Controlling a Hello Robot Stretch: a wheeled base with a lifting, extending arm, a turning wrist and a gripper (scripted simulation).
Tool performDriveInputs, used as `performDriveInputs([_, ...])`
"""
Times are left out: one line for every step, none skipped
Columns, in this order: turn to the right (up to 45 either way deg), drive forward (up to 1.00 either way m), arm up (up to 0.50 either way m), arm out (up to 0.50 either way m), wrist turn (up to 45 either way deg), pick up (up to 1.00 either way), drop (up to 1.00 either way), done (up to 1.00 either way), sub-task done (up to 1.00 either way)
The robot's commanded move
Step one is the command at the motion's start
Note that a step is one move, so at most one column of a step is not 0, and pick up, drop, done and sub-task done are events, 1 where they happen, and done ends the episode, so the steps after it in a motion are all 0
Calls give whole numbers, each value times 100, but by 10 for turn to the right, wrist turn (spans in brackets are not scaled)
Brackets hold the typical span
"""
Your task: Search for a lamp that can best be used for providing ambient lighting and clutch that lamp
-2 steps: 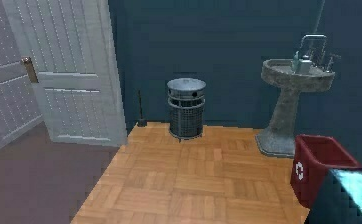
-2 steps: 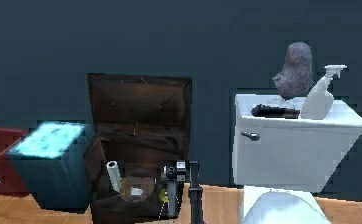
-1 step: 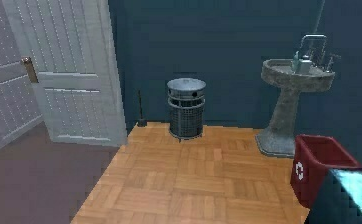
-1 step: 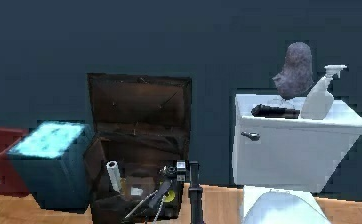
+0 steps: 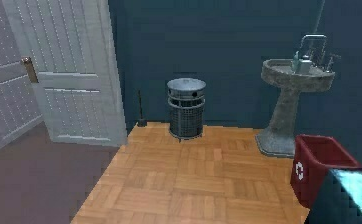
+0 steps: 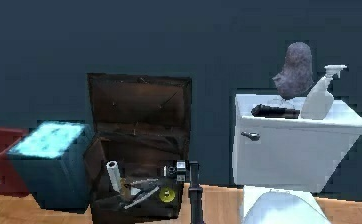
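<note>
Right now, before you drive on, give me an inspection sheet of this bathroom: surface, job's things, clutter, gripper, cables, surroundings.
surface: wood floor.
job's things: nothing seen.
clutter: mesh bin by the wall; red bin; teal box; open dark chest with tools inside; on the toilet tank, a spray bottle and a grey figure.
grippers: gripper is in front of the tools; cannot tell whether it holds anything.
cables: nothing seen.
surroundings: dark blue wall; white door at the forward view's left; pedestal sink at its right.
</note>
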Motion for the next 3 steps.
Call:
performDriveInputs([0, 0, 0, 0, 450, 0, 0, 0, 0])
performDriveInputs([0, 0, 0, 0, 420, 0, 0, 0, 0])
performDriveInputs([0, 0, -30, 0, 0, 0, 0, 0, 0])
